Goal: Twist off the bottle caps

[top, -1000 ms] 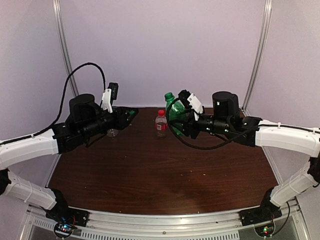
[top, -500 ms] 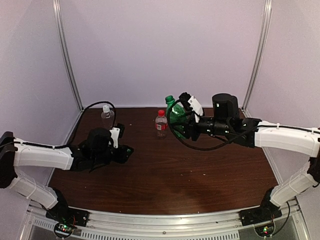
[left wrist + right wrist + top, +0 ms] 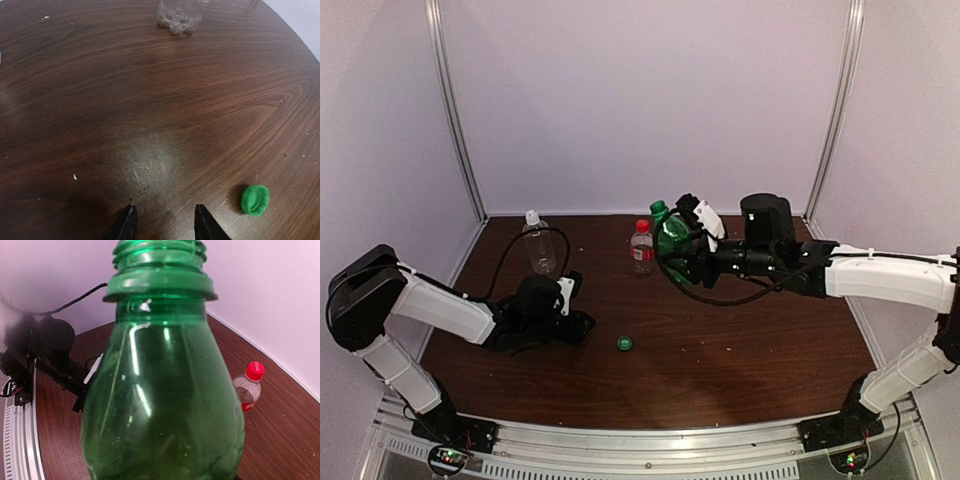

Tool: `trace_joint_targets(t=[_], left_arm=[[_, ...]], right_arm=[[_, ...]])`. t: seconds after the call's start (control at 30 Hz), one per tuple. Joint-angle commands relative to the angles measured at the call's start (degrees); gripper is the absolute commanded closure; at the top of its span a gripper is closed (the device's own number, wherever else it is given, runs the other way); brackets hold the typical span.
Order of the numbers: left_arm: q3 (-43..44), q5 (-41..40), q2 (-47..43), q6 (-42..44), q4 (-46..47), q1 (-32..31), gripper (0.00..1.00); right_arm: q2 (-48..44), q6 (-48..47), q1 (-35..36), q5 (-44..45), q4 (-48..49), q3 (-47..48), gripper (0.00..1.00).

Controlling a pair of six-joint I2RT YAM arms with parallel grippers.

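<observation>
My right gripper (image 3: 680, 247) is shut on the green bottle (image 3: 669, 231), holding it up in the air over the middle of the table. Its threaded neck (image 3: 159, 255) is bare, and the bottle (image 3: 162, 400) hides my fingers in the right wrist view. A green cap (image 3: 624, 343) lies loose on the wood, just right of my left gripper (image 3: 584, 326). That gripper (image 3: 165, 223) is low over the table, open and empty, with the cap (image 3: 255, 200) outside its right finger. The tall clear bottle (image 3: 538, 247) carries a white cap (image 3: 531, 215). The short red-labelled bottle (image 3: 642, 248) keeps its red cap (image 3: 642, 226).
The dark wooden table (image 3: 740, 350) ends at a metal rail (image 3: 650, 440) along the near side. White walls with corner posts (image 3: 455, 110) close in the back and sides. A clear bottle's base (image 3: 179, 17) stands ahead of the left gripper.
The left gripper came almost straight down from up in the air to low over the table and its jaws opened. The green cap it carried now lies on the table. The right arm barely moved.
</observation>
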Motion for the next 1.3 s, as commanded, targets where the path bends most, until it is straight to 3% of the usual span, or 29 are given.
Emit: trace_joint_targets(t=[0.0, 0.2, 0.27, 0.57, 0.67, 0.97, 1.27], left_arm=[[-0.4, 1.5, 0.4, 0.1, 4.8, 0.1, 0.58], [-0.1, 4.8, -1.8, 1.0, 6.0, 0.1, 0.52], [-0.4, 9.1, -3.2, 1.6, 7.9, 0.0, 0.47], [0.5, 24.3, -13.1, 2.1, 16.1, 0.0, 0.18], [3.1, 29.7, -16.0, 2.4, 16.3, 0.0, 0.12], [14.4, 40.7, -14.4, 3.0, 11.4, -0.3, 0.11], [22.7, 43.6, -8.0, 5.7, 4.8, -2.7, 0.20]], right_arm=[[0.6, 0.6, -0.5, -0.7, 1.3, -0.6, 0.58], [0.8, 1.1, -0.6, -1.2, 1.5, -2.0, 0.58], [0.6, 1.1, -0.6, -2.7, 2.2, -3.2, 0.58], [2.0, -0.7, -0.6, -15.9, 1.9, -5.1, 0.54], [2.7, -1.1, -0.6, -20.9, 1.9, -5.0, 0.54], [4.6, -1.6, -0.1, -28.1, 1.7, -3.8, 0.54], [5.8, -2.5, 0.5, -29.2, 0.3, -1.4, 0.54]])
